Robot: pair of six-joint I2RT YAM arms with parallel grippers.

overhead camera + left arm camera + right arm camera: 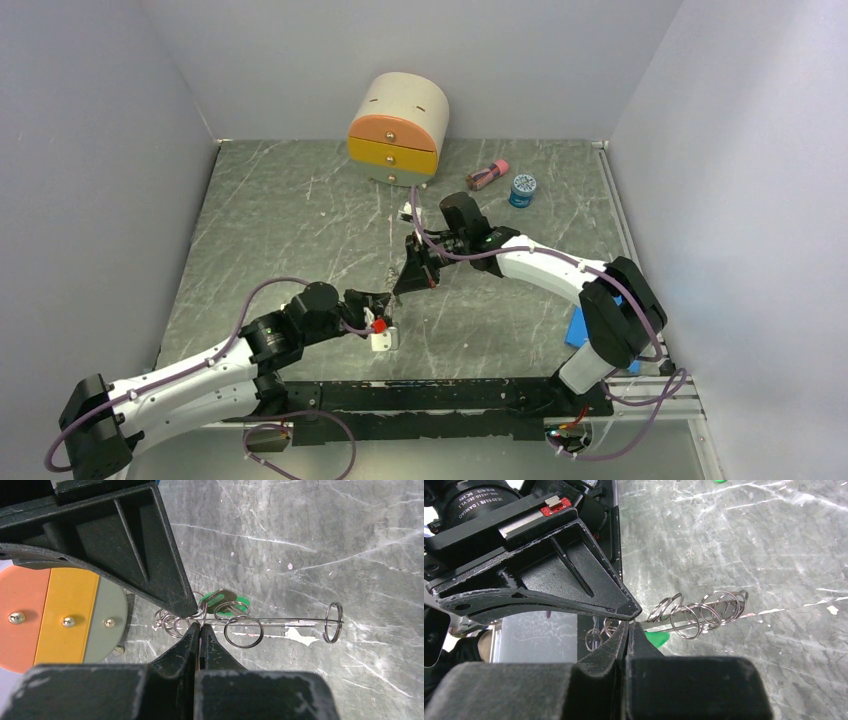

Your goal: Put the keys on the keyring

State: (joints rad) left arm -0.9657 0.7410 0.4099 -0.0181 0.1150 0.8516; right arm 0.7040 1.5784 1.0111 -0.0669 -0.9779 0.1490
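Both jaws pinched on keyring; drawer unit apparently closed.

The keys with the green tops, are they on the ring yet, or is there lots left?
Partly, it seems. One green-headed silvery key sits among the thin silvery wire ring loops, though whether it is fully threaded is unclear. Both tools are shut on the wire: the left tool and the right tool, tips meeting. Another bit of green plastic lies on the grey marbled table, probably a key waiting.
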